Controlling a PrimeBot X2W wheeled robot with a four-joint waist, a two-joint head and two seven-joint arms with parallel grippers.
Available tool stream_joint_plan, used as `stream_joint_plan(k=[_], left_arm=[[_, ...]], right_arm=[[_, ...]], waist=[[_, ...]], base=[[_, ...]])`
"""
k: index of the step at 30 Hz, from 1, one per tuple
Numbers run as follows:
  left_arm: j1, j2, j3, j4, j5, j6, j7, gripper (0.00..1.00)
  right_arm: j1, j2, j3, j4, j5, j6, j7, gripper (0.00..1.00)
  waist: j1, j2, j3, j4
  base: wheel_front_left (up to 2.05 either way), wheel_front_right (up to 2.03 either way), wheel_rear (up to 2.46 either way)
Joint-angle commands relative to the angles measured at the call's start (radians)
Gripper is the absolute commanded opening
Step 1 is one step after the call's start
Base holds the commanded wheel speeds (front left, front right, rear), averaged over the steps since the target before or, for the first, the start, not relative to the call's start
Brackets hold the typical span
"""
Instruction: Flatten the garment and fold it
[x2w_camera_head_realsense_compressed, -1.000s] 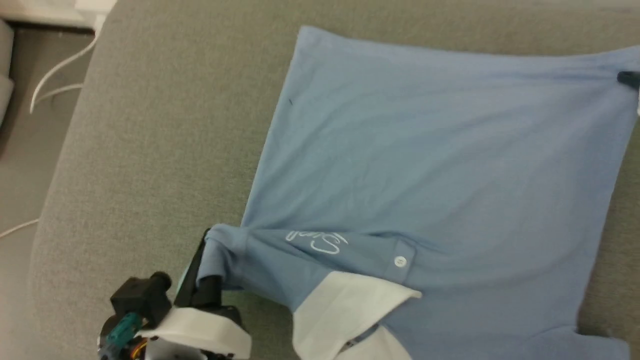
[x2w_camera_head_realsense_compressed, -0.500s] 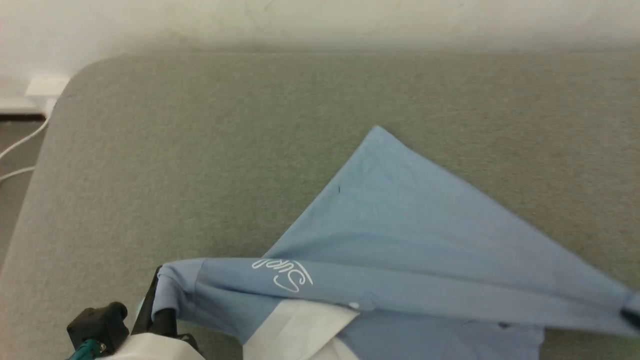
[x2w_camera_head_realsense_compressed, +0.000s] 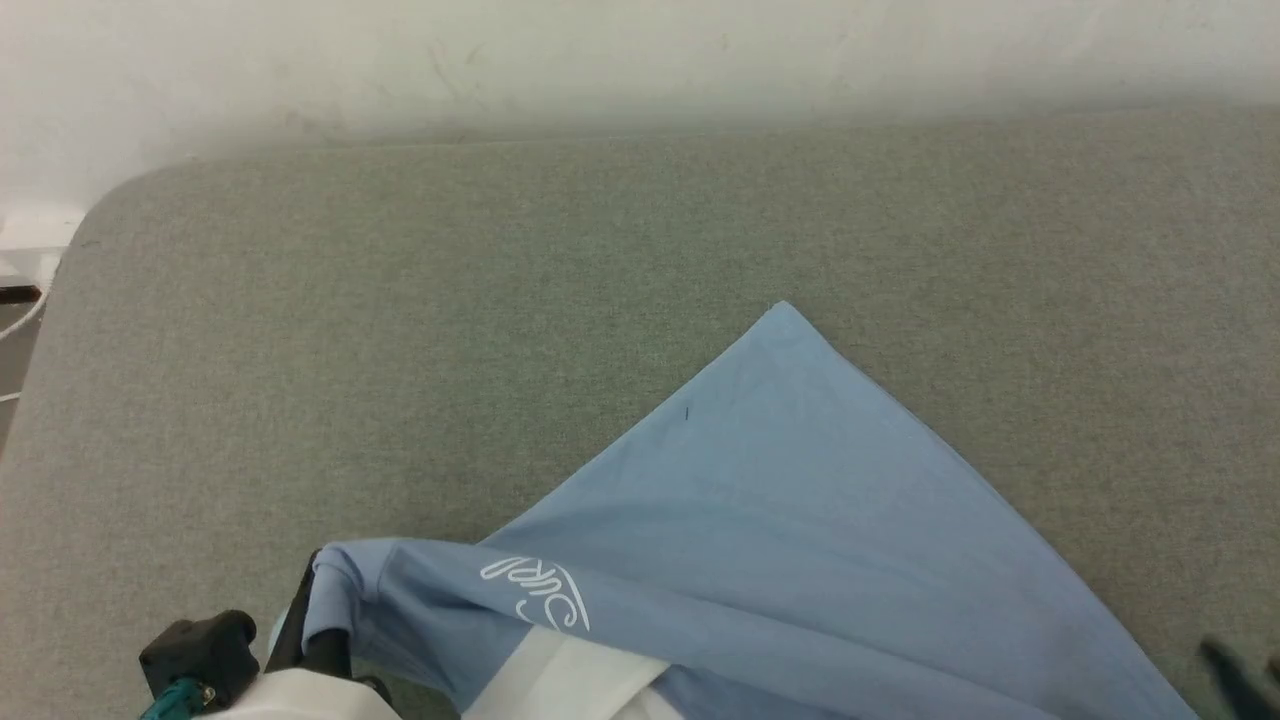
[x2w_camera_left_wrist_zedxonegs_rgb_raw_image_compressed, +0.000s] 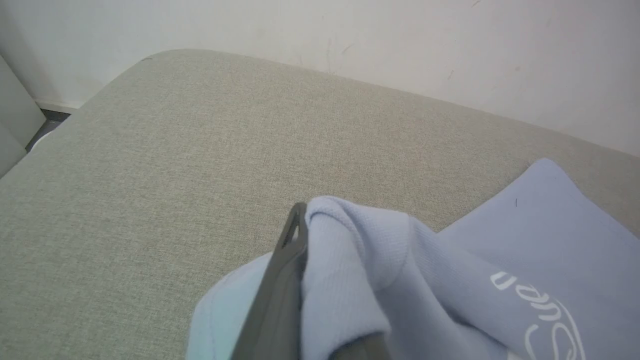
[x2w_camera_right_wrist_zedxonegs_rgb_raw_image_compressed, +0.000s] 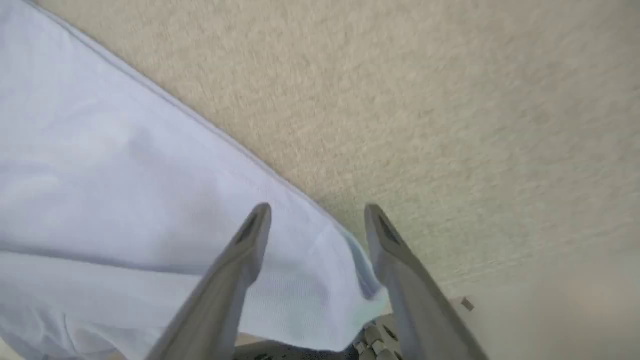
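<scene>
Left gripper (x2w_camera_head_realsense_compressed: 318, 632) pinching garment (x2w_camera_head_realsense_compressed: 780, 500) sleeve as before, right gripper (x2w_camera_right_wrist_zedxonegs_rgb_raw_image_compressed: 317, 220) now spread, fabric released

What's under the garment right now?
The garment lies on the grey padded surface. Its white collar peeks out below the lifted fold, which the left pincer holds pinched. Whatever else lies beneath the spread cloth is covered and cannot be seen.

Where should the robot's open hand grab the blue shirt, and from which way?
Pinch the pointed far corner of the garment, at the top middle of the head view, probably coming in from the bare cushion side: there the edge is free and thin.
</scene>
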Motion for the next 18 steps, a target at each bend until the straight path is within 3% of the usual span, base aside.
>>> stream_joint_plan(k=[1,6,11,14,18], left_arm=[[-0.001,0.003,0.000,0.001,-0.004,-0.005,0.002,0.00],[-0.024,-0.001,-0.007,-0.009,0.003,-0.004,0.003,0.00],[-0.068,-0.015,-0.019,-0.024,0.017,-0.005,-0.007,0.00],[-0.102,-0.027,-0.032,-0.032,0.028,-0.009,-0.011,0.00],[-0.145,-0.043,-0.054,-0.030,0.042,-0.019,-0.015,0.00]], right_arm=[[-0.053,0.005,-0.017,-0.027,-0.027,-0.001,-0.067,1.00],[-0.218,-0.030,0.011,0.004,-0.059,-0.001,-0.232,1.00],[-0.452,-0.116,0.179,0.107,-0.052,-0.001,-0.296,1.00],[-0.593,-0.164,0.328,0.185,-0.025,-0.001,-0.250,1.00],[-0.764,-0.191,0.515,0.283,0.048,-0.001,-0.091,1.00]], waist=[[0.0001,0.0000,0.005,0.003],[0.0001,0.0000,0.038,0.017],[0.0001,0.0000,0.097,0.042],[0.0001,0.0000,0.131,0.063],[0.0001,0.0000,0.168,0.093]], base=[[0.00,0.00,0.00],[0.00,0.00,0.00],[0.00,0.00,0.00],[0.00,0.00,0.00],[0.00,0.00,0.00]])
